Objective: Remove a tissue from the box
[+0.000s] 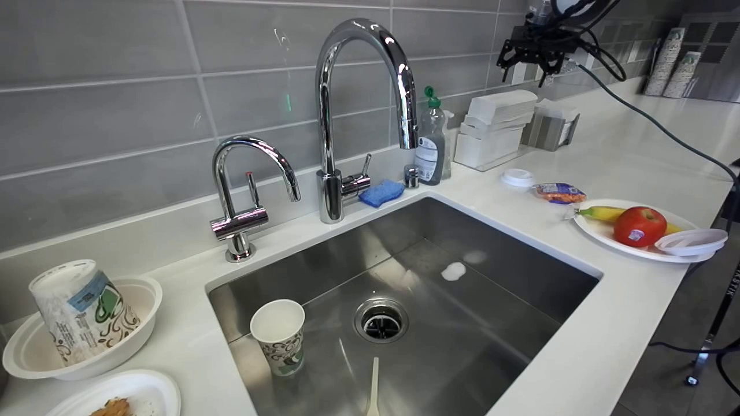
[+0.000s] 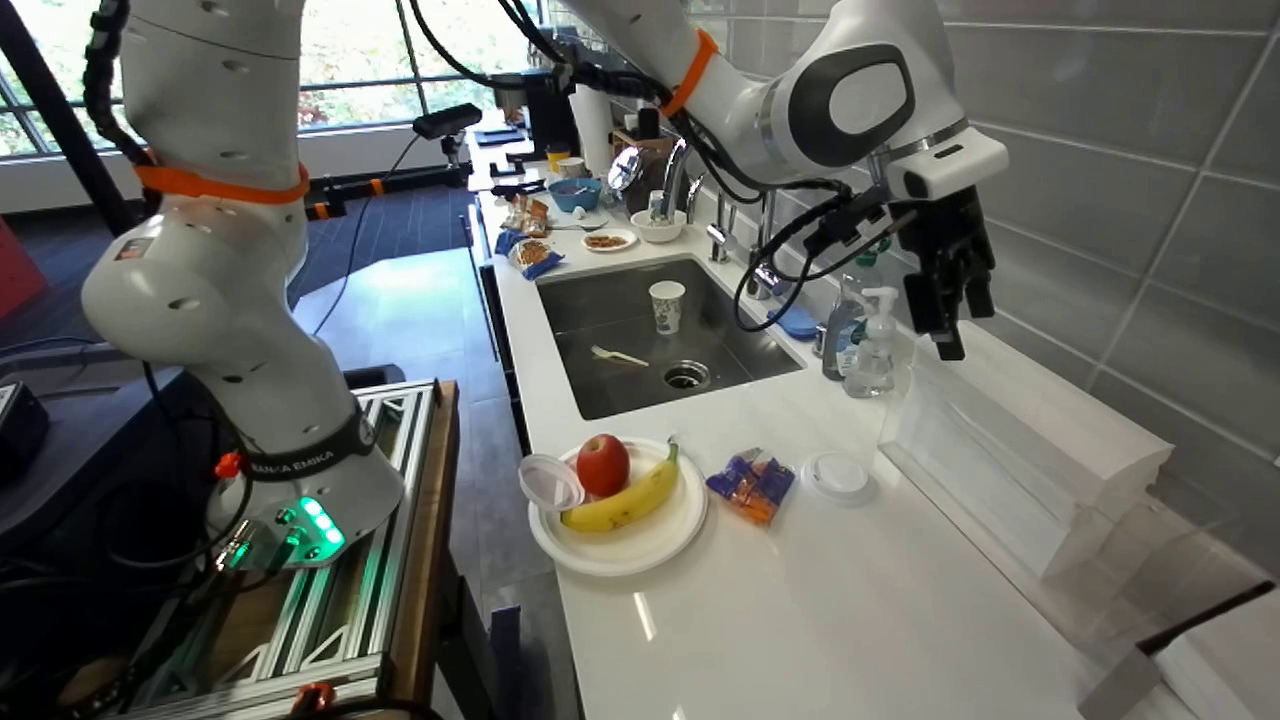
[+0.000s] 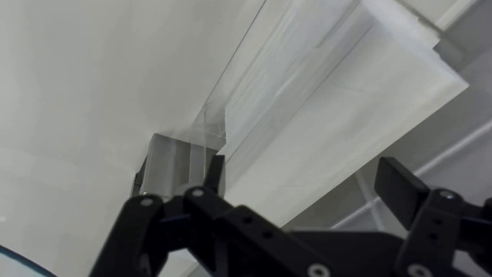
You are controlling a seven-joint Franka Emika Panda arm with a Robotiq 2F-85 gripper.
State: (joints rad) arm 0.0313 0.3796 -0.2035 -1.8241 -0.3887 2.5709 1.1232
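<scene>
Black two-finger gripper (image 3: 303, 175) hangs higher than the stack of folded white paper tissues (image 1: 500, 110), apart from it in an exterior view; jaws spread wide, per wrist view. Stack sits in a clear plastic box (image 3: 213, 127), rising past its rim, on the glossy white counter (image 2: 800, 620) nr grey tiled wall (image 2: 1080, 200). Grey metal napkin holder (image 1: 540, 132) just beside 1 end of box, can't tell if touching; green-capped clear soap bottle (image 1: 428, 151) & clear pump bottle (image 2: 872, 362) nr the opp. end, by the stainless-steel sink (image 1: 462, 329). White patterned paper cup (image 2: 667, 308) stands upright in sink, pale slim utensil (image 2: 622, 357) nr it. Round white plate (image 2: 640, 565) nr counter edge holds red apple (image 2: 603, 465) + yellow banana (image 2: 625, 503); purple-and-orange plastic bag (image 2: 752, 488) & round white lid (image 2: 838, 475) lie btwn plate & box.
</scene>
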